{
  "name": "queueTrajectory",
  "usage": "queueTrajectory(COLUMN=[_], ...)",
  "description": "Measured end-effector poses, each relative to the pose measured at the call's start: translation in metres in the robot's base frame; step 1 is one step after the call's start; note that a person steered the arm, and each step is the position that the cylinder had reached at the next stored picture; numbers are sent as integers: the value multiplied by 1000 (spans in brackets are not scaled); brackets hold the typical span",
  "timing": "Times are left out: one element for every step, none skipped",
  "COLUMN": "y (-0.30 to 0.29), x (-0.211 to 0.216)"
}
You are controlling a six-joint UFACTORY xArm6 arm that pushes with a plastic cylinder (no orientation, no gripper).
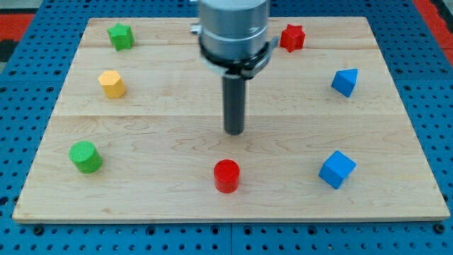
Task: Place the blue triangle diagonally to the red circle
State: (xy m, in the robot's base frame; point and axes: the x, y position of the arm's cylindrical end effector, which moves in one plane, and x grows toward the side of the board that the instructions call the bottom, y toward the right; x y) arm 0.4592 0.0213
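Observation:
The blue triangle (345, 82) sits on the wooden board near the view's right edge, in the upper half. The red circle (227, 176) sits near the view's bottom, at the middle. My tip (234, 132) is at the board's middle, a short way above the red circle and well to the left of the blue triangle. It touches no block.
A blue cube (336, 169) lies at the bottom right. A red star (291, 37) is at the top right of centre. A green star (121, 35) and a yellow hexagon (112, 83) are at the upper left. A green circle (85, 156) is at the lower left.

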Motion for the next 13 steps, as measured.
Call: queueTrajectory(y=[32,59,103,129,181,222,187,108,31,1,19,19,35], x=[-44,-88,-119,-145,-150,-117,-85,-69,-63,-31,-25,-77,-88])
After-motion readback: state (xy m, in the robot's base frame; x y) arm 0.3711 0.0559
